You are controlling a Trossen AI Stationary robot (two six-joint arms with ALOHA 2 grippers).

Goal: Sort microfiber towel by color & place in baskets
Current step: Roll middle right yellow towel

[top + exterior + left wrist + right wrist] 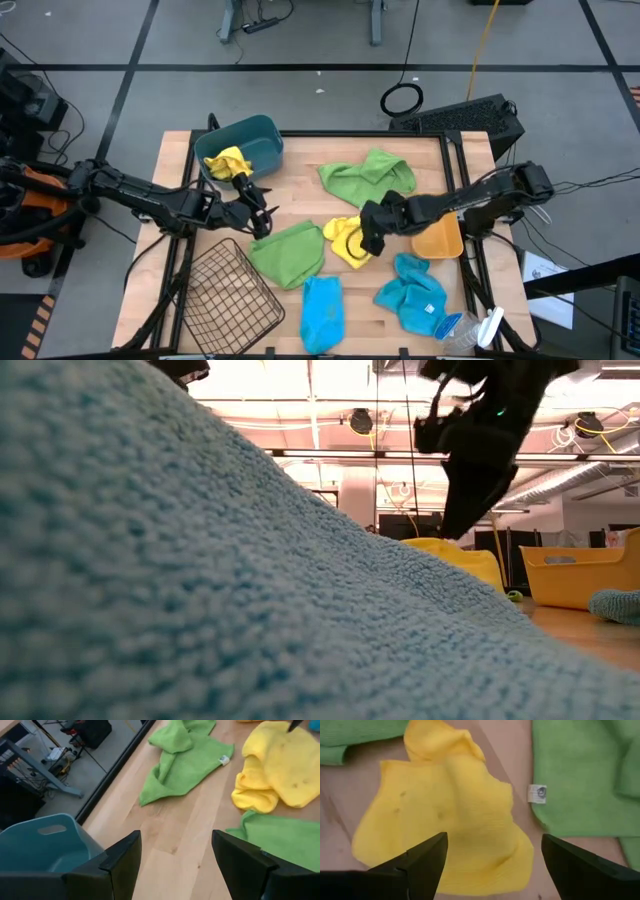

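A yellow towel [345, 240] lies spread on the table's middle. My right gripper [492, 865] hangs open just above it, one finger over each side, touching nothing. A second yellow towel [228, 162] lies in the teal bin [250, 140] at the far left. My left gripper [262, 208] stands open and empty beside that bin, over bare wood [170, 835]. One green towel [368, 175] lies at the far middle and another [288, 252] left of the yellow one. Two blue towels [322, 310] [412, 295] lie near the front edge.
The wire-mesh basket [225, 295] lies at the near left. The orange tub [440, 240] stands at the right, behind my right arm. A clear bottle [468, 330] lies at the near right corner. A blue towel [200, 580] fills most of the low view.
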